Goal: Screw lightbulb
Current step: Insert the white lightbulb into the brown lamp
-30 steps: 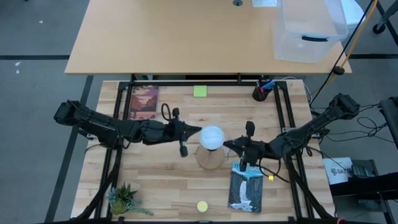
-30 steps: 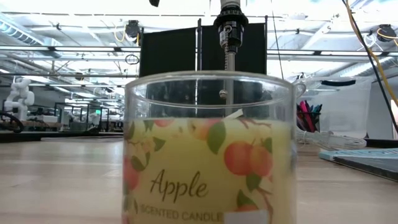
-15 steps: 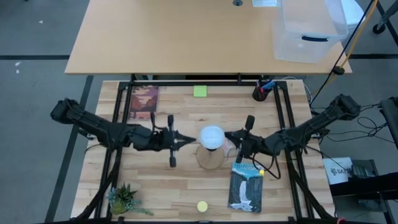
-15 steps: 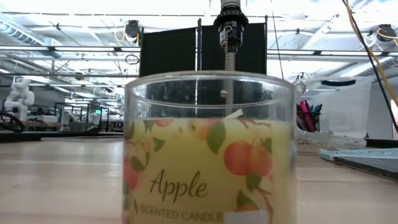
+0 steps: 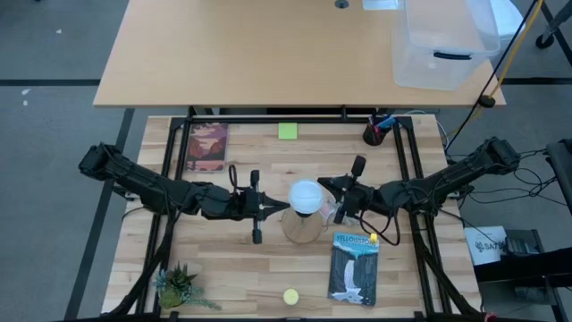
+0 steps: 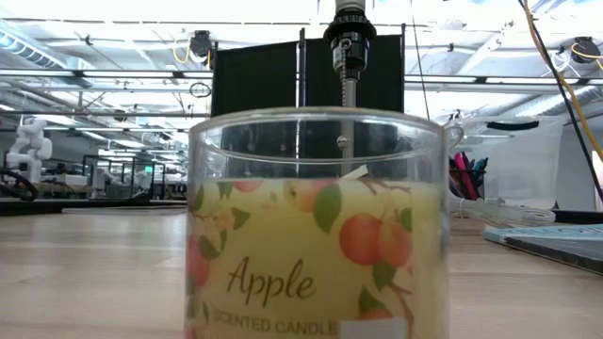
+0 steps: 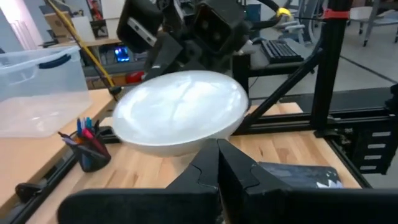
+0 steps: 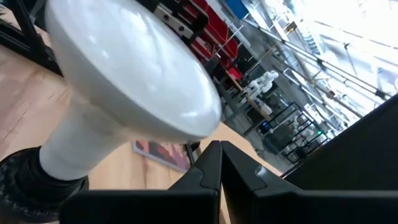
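The slatted light-wood surface (image 5: 232,268) carries everything, and the two dark arms reach in toward its middle from nine and three o'clock. At the centre stands the round wooden base with its black socket (image 5: 302,228), and the white frosted lightbulb (image 5: 305,196) stands upright in that socket, globe up; the right wrist view shows its tapered neck going down into the black collar (image 8: 25,180).

The left gripper (image 5: 279,207) sits just at the bulb's nine o'clock side with its fingers (image 7: 219,163) pressed together, their tip right under the rim of the globe, whether touching I cannot tell. The right gripper (image 5: 327,199) mirrors it at three o'clock, fingers (image 8: 214,163) likewise pressed together, tip close under the globe. Neither holds anything.

The bulb looks seated but probably not fully threaded, so the step in hand is turning it home. To do that well, one gripper should spread its fingers and close gently across the widest part of the globe, keeping the wrist axis in line with the socket so the thread does not cross. The other arm would best steady the wooden base, which looks light enough to spin along.

A small bystander, the apple-scented candle jar (image 6: 316,226) at six o'clock, lies well apart.
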